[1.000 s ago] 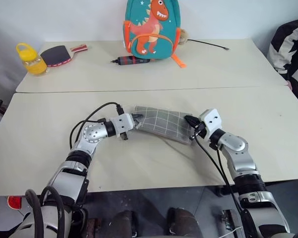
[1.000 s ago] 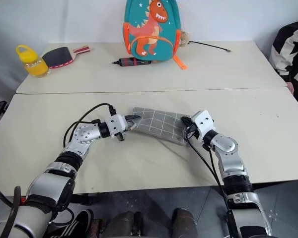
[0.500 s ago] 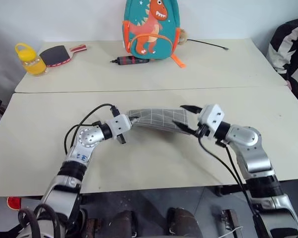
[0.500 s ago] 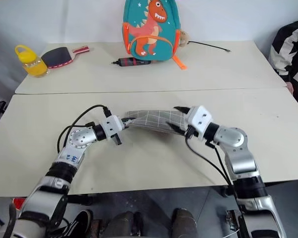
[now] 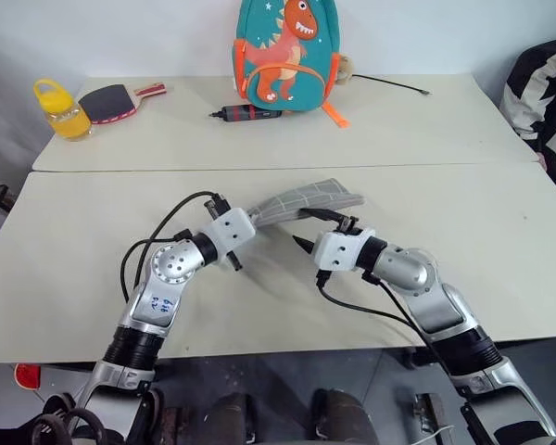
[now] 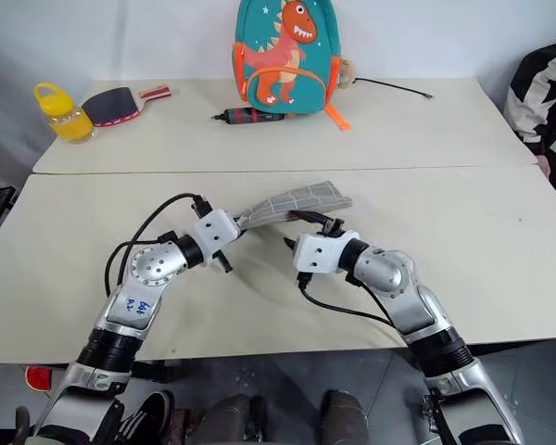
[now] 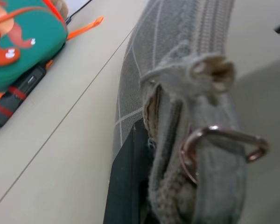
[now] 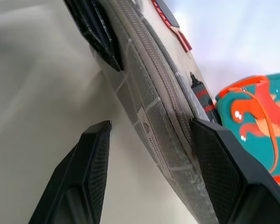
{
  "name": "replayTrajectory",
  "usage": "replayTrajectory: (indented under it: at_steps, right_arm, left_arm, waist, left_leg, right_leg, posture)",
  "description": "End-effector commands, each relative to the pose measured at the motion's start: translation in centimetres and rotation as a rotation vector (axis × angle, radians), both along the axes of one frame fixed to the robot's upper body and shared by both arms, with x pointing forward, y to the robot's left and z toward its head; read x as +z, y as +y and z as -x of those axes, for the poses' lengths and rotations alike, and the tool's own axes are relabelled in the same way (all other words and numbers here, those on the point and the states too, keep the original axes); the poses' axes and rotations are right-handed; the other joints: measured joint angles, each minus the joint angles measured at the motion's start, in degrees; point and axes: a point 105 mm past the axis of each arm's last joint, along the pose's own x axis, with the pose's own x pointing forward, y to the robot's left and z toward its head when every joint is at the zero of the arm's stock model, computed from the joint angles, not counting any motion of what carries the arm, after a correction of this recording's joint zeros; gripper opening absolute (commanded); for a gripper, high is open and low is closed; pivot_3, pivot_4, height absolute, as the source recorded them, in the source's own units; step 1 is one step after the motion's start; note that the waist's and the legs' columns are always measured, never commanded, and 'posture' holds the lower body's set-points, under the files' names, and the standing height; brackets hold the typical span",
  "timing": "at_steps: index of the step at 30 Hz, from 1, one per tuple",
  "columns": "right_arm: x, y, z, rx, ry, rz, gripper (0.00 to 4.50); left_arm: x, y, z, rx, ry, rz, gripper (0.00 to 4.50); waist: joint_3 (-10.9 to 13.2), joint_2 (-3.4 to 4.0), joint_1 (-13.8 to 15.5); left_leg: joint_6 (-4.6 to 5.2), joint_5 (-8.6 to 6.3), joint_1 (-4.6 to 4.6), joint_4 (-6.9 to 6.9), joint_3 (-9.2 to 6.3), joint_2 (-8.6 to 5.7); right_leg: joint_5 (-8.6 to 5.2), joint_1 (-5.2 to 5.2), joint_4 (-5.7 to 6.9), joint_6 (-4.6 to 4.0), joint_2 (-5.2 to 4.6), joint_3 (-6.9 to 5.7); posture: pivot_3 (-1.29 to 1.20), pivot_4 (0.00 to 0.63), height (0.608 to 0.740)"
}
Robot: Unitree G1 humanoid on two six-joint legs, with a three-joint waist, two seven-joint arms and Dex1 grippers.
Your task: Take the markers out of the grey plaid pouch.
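Nearest in, the left pincer (image 5: pixel 252 220) was clamped tight on the zip end of the grey plaid pouch (image 5: pixel 308 199), holding it lifted off the front counter (image 5: pixel 65 260) so it slanted toward one o'clock. The right pincer (image 5: pixel 313 230) sat just under the pouch's middle, fingers (image 8: pixel 95 175) spread apart with the fabric between them, not closed on it. The zip looked shut, its ring pull (image 7: pixel 214 147) hanging at the gripped end, and no markers were out, so opening and emptying all remained. Far back at twelve o'clock stood a teal dinosaur backpack (image 5: pixel 285 51); a yellow bottle (image 5: pixel 59 109) sat at ten o'clock.
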Motion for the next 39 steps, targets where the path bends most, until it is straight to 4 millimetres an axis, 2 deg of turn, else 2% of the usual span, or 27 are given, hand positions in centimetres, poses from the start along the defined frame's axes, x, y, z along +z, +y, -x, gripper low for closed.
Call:
replayTrajectory:
  at_steps: [1, 7, 10, 15, 20, 24, 29, 32, 33, 38, 39]
  right_arm:
    - [1.0, 0.3, 0.5, 0.032, -0.063, -0.017, 2.79]
    - [2.1, 0.2, 1.8, 0.103, -0.114, -0.045, 2.79]
    - [1.3, -0.3, 1.1, 0.062, -0.117, 0.013, 2.79]
    - [0.0, 0.0, 0.6, 0.062, -0.064, 0.045, 2.79]
    - [1.0, 0.0, 0.2, 0.045, -0.139, 0.036, 2.79]
    - [0.2, -0.2, -0.3, 0.033, -0.133, 0.087, 2.79]
    - [-0.2, -0.5, -0.8, 0.013, -0.124, 0.112, 1.18]
    - [0.0, -0.6, -0.9, 0.009, -0.124, 0.099, 0.16]
    - [0.1, -0.7, -1.0, 0.008, -0.122, 0.093, 0.0]
    - [0.5, -1.0, -1.0, 0.021, -0.113, 0.044, 0.0]
    - [0.5, -1.2, -0.9, 0.028, -0.112, 0.042, 0.0]
  left_arm:
    - [1.6, -0.4, 0.2, 0.006, -0.063, 0.018, 0.0]
    - [1.8, -0.1, -0.1, 0.038, -0.058, 0.04, 0.0]
    - [1.5, -0.6, 0.2, 0.002, -0.045, 0.035, 0.0]
    - [1.5, -1.0, 0.3, 0.0, -0.051, 0.034, 0.0]
    - [1.4, -1.1, 0.4, -0.004, -0.051, 0.023, 0.0]
    - [1.7, -1.4, 0.8, -0.023, -0.053, 0.054, 0.0]
    - [2.5, -1.6, 1.0, -0.034, -0.067, 0.11, 0.0]
    - [3.3, -1.7, 1.4, -0.07, -0.02, 0.245, 0.0]
    - [3.4, -1.6, 1.4, -0.073, -0.021, 0.256, 0.57]
    - [3.4, -1.0, 2.1, -0.109, -0.057, 0.198, 2.03]
    - [3.3, -0.5, 2.1, -0.11, -0.069, 0.18, 2.03]
  waist:
    - [0.0, 0.0, 0.01]
    - [0.0, 0.0, 0.03]
    - [0.0, 0.0, 0.0]
    - [0.0, 0.0, -0.04]
    - [0.0, 0.0, -0.04]
    - [0.0, 0.0, 0.0]
    - [0.0, 0.0, -0.04]
    - [0.0, 0.0, -0.06]
    - [0.0, 0.0, -0.06]
    - [0.0, 0.0, -0.1]
    - [0.0, 0.0, -0.15]
  left_leg:
    - [0.0, 0.0, -0.01, 0.0, 0.0, 0.0]
    - [0.0, 0.0, 0.0, 0.01, 0.01, 0.01]
    - [0.0, 0.0, 0.0, 0.01, 0.01, 0.01]
    - [0.0, 0.0, 0.01, 0.03, 0.02, 0.02]
    - [0.0, 0.0, 0.01, 0.03, 0.02, 0.02]
    - [0.0, 0.0, 0.01, 0.03, 0.01, 0.02]
    - [0.0, 0.0, 0.01, 0.03, 0.02, 0.02]
    - [0.0, 0.0, 0.01, 0.04, 0.02, 0.03]
    - [0.0, 0.0, 0.01, 0.05, 0.01, 0.04]
    - [0.0, 0.0, 0.01, 0.05, 0.01, 0.04]
    - [0.0, 0.0, 0.02, 0.04, 0.02, 0.04]
  right_leg:
    - [0.0, 0.0, -0.01, 0.0, 0.0, 0.0]
    - [0.0, 0.0, -0.01, 0.0, 0.01, 0.01]
    - [0.0, 0.0, -0.01, 0.0, 0.0, 0.01]
    - [0.0, 0.01, 0.0, 0.0, 0.02, 0.02]
    - [0.0, 0.01, 0.0, 0.0, 0.02, 0.03]
    - [0.0, 0.01, 0.01, 0.0, 0.02, 0.03]
    - [0.0, 0.01, 0.0, 0.0, 0.01, 0.03]
    - [0.0, 0.01, 0.0, 0.0, 0.01, 0.04]
    - [0.0, 0.01, 0.01, 0.0, 0.02, 0.04]
    - [0.0, 0.02, -0.01, 0.0, 0.02, 0.03]
    - [0.0, 0.02, -0.01, 0.0, 0.02, 0.04]
  posture:
    - [0.0, 0.15, 0.74]
    - [0.0, 0.15, 0.74]
    - [0.0, 0.15, 0.74]
    - [0.0, 0.15, 0.74]
    - [0.0, 0.15, 0.74]
    - [0.0, 0.15, 0.74]
    - [0.0, 0.15, 0.74]
    - [0.0, 0.15, 0.74]
    - [0.0, 0.15, 0.74]
    - [0.0, 0.15, 0.74]
    - [0.0, 0.15, 0.74]
